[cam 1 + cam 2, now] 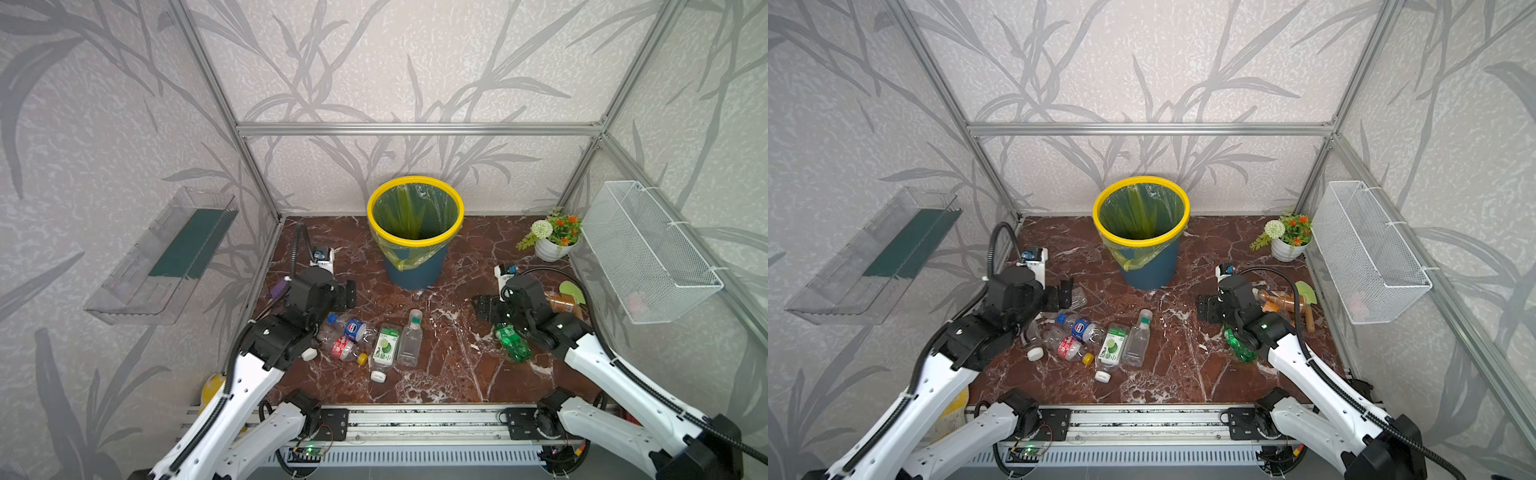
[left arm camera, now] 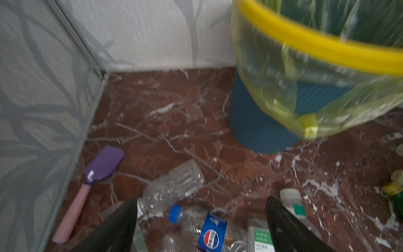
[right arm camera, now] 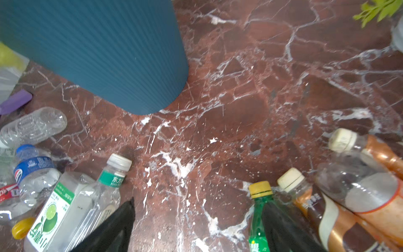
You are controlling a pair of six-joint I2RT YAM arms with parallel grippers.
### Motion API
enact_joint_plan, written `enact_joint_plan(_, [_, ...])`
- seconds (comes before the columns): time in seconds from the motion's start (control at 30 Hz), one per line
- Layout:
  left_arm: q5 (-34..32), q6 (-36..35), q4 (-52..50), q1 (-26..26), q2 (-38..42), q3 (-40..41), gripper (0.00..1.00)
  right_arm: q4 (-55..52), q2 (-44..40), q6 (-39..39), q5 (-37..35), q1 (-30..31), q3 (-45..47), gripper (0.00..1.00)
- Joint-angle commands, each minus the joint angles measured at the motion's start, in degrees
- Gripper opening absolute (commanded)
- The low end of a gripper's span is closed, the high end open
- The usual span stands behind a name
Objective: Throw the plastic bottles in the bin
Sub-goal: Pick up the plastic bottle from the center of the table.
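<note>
While left gripper (image 2: 201,199) and right gripper (image 3: 198,203) gape empty, one bin (image 1: 411,272), at least eight plastic bottles (image 1: 384,347).

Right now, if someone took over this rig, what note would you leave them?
Grippers: the left gripper has its fingers open and empty, above the left bottle cluster. The right gripper has its fingers open and empty, near the green bottle.
Things: the bin stands upright at the back centre.
Lying by the left arm: clear unlabelled bottle, blue-label bottle, red-label bottle, lime-label bottle, clear square bottle.
By the right arm: the green bottle and two orange-brown bottles.
Done: no bottle shows inside the bin.
Left: every bottle.
</note>
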State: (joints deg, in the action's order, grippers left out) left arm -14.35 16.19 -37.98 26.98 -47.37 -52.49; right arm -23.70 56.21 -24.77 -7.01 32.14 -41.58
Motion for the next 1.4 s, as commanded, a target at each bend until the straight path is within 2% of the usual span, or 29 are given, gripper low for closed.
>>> enact_joint_plan(0.0, [3.19, 7.77, -2.33, -0.18, 3.07, 2.65, 0.90, -3.44, 3.94, -6.74, -7.75, 8.35, -2.42, 0.92])
enact_joint_plan(0.07, [2.34, 7.78, -2.79, -0.19, 3.65, 3.07, 0.90, -5.29, 7.80, -13.14, -12.27, 14.13, -4.48, 0.90])
enact_joint_plan(0.13, [1.90, 7.89, -3.69, -0.35, 2.70, 3.18, 0.90, -6.87, 11.79, -21.23, -11.39, 17.57, -6.48, 0.89])
enact_joint_plan(0.27, [3.07, 9.80, -3.88, -0.93, 0.82, 4.28, 0.90, -6.20, 18.63, -30.95, -11.57, 24.48, -10.37, 0.90])
enact_joint_plan(0.4, [5.09, 11.45, -2.04, -1.53, 2.37, 7.04, 0.90, -5.45, 24.47, -36.84, -8.09, 26.14, -14.01, 0.90])
enact_joint_plan(0.47, [5.14, 11.54, -2.01, -1.84, 3.24, 8.00, 0.90, -3.17, 26.91, -38.38, -5.48, 26.14, -14.65, 0.90])
enact_joint_plan(0.5, [5.00, 11.57, -2.10, -2.01, 3.62, 8.32, 0.90, -2.44, 28.42, -38.99, -4.33, 28.14, -15.55, 0.90])
enact_joint_plan(0.63, [5.90, 11.63, -2.20, -2.86, 4.82, 9.06, 0.90, -4.82, 35.12, -42.26, -3.01, 30.33, -20.94, 0.91])
enact_joint_plan(0.83, [7.14, 11.64, -2.81, -3.43, 5.19, 8.89, 0.89, -6.39, 43.94, -45.90, 0.37, 30.50, -26.57, 0.87])
enact_joint_plan(1.27, [7.09, 10.49, -3.34, -3.96, 4.69, 8.46, 0.89, -9.16, 49.05, -43.52, -2.53, 30.33, -28.22, 0.73])
enact_joint_plan(1.37, [7.32, 10.34, -3.03, -4.05, 4.06, 8.46, 0.88, -10.36, 47.78, -42.69, -4.79, 30.31, -27.79, 0.66])
